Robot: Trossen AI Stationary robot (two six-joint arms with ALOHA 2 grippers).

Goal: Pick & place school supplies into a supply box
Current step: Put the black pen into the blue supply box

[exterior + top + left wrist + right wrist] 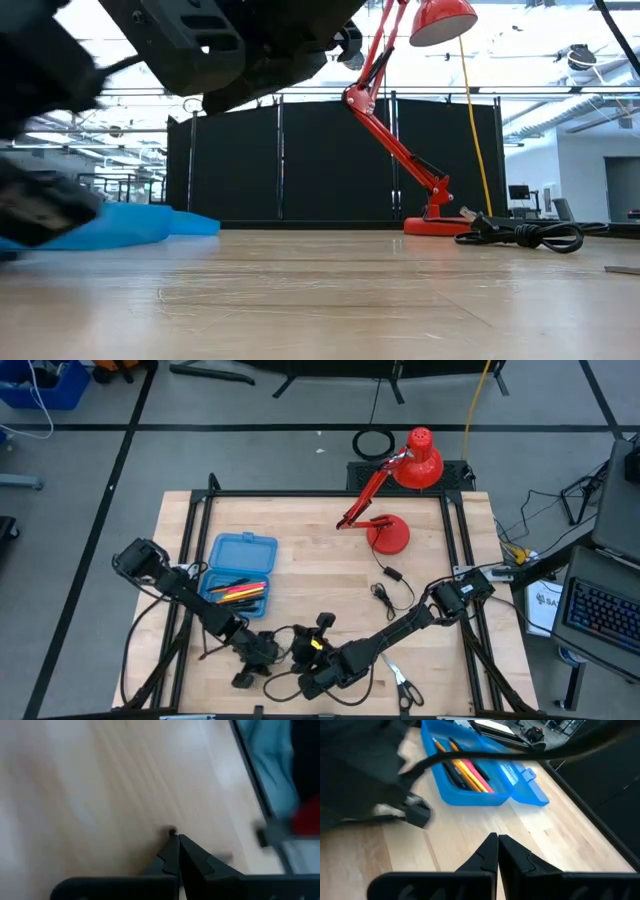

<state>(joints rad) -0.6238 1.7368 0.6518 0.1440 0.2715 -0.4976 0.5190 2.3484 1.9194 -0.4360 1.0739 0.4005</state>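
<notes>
High view, left fingers point(243, 678): clenched, grasping nothing.
Right fingers point(308, 685): clenched, grasping nothing.
Scissors point(400, 681): on counter point(310, 575) near right arm; light, stiff, take across the blades.
Supply box point(240, 568): open, pens point(238, 592) inside.

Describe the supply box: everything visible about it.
The supply box is a flat rectangular case of translucent blue plastic, lying open on the wooden table at its left side. Its hinged lid is folded back flat beside the tray. Pens and pencils in black, orange, pink and yellow lie lengthwise inside. Neither gripper touches it.
</notes>
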